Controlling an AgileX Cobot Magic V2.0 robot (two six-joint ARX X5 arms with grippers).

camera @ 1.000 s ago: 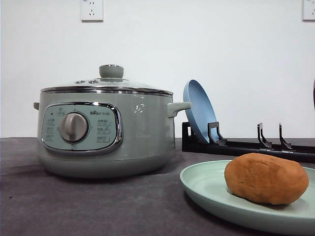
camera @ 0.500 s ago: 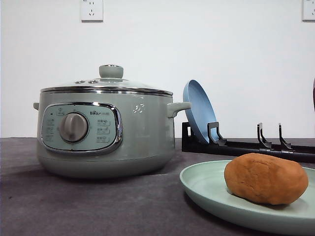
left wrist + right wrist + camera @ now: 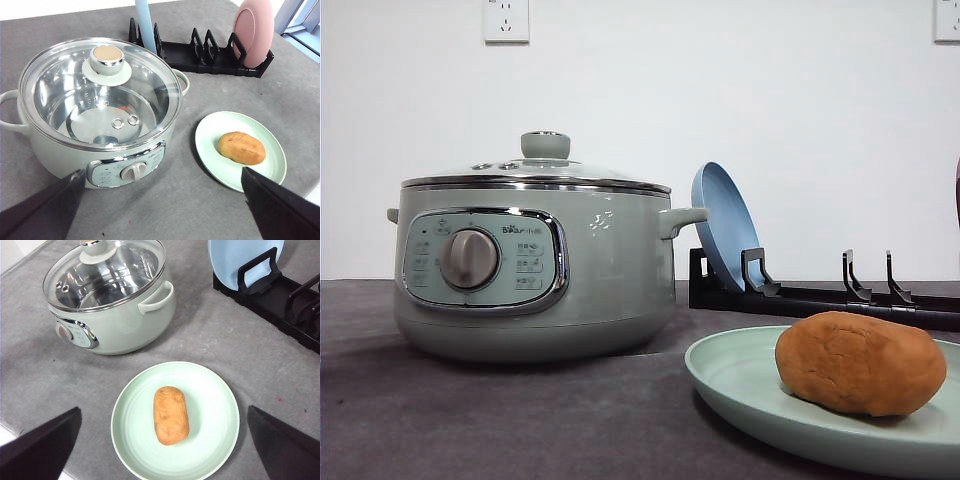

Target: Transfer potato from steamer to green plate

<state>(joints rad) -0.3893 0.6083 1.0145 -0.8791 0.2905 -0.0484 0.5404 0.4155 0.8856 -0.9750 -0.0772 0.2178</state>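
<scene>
1. Nearest the front camera, the potato (image 3: 860, 362) is found lying on the green plate (image 3: 740, 385), in contact with its surface; no shift in either is noted against the front views of the preceding second.
2. Beside the plate, the steamer (image 3: 535, 265) is found standing with its glass lid (image 3: 100, 90) seated; through the lid the inner pot is seen to hold no potato.
3. Behind, a black rack (image 3: 820, 295) is recorded holding a blue plate (image 3: 725, 225) upright, and a pink plate (image 3: 255, 32) at its other end.
4. The left gripper (image 3: 160, 200) and the right gripper (image 3: 162, 440) are each seen with fingers spread wide and nothing held, well above the table (image 3: 45, 375).
5. The transfer is judged not yet begun; nothing has changed over the last second, and handling still appears to be called for.
</scene>
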